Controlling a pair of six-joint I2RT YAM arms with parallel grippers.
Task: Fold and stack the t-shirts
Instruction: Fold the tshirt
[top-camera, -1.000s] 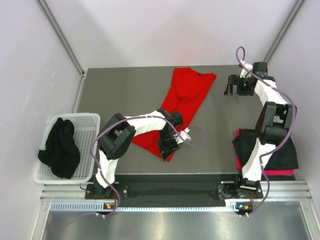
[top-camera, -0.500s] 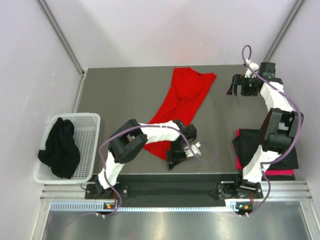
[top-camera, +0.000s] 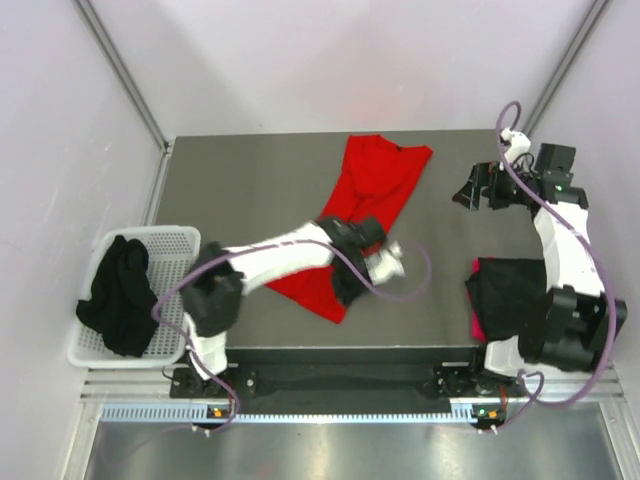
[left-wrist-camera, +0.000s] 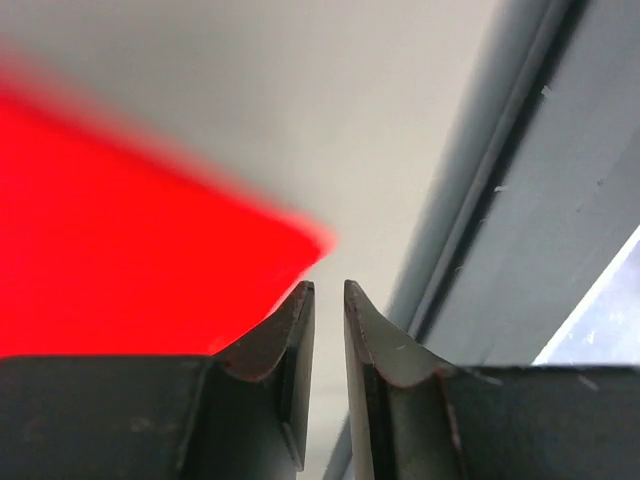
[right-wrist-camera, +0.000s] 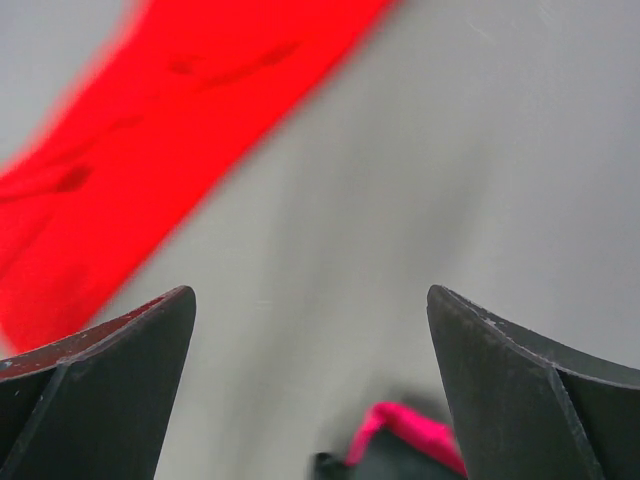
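- Grey tabletop (top-camera: 250, 180) between pale wall panels (top-camera: 60, 150). A red t-shirt (top-camera: 378, 185) lies on it in a long strip running from 12 o'clock down toward 6.
- Left tool (left-wrist-camera: 327, 290) by the strip's near end, jaws a narrow slit apart with nothing between them.
- Right tool (right-wrist-camera: 310, 295) at 2 o'clock, spread wide and empty.
- Black t-shirt (top-camera: 520, 295) on a pinkish-red t-shirt (top-camera: 478, 325) at 4 o'clock.
- Crumpled black cloth (top-camera: 120, 295) in the white basket (top-camera: 180, 250) at 8 o'clock.

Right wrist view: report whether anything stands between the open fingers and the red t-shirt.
Nothing visible does. Only bare table lies between the right gripper, its fingers wide apart, and the red t-shirt. The left arm lies across the shirt's near half, off that line.
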